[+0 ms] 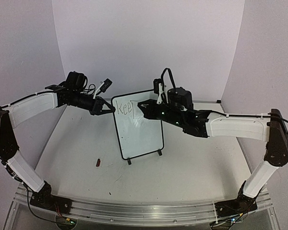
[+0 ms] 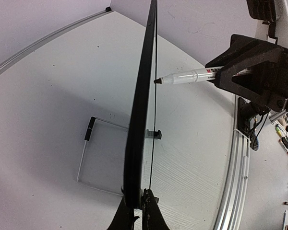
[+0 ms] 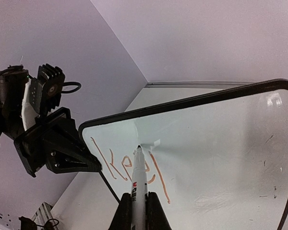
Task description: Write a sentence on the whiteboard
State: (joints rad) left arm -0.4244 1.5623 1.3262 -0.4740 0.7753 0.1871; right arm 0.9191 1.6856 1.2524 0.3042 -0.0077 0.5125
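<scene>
The whiteboard is standing upright on two small black feet in the middle of the table, showing a glossy white face in a thin black frame with rounded corners; the sentence is reading only "Kee" and the stem of an unfinished "p", in thin strokes near the top-left corner, so the writing is judged to be at an early stage; the right claw is pinching a slim white marker, its tip meeting the board face; the left claw is clamping the board's edge and steadying it; the next move is likely calling for light, even pressure while shifting rightward for the bowl of the "p".
</scene>
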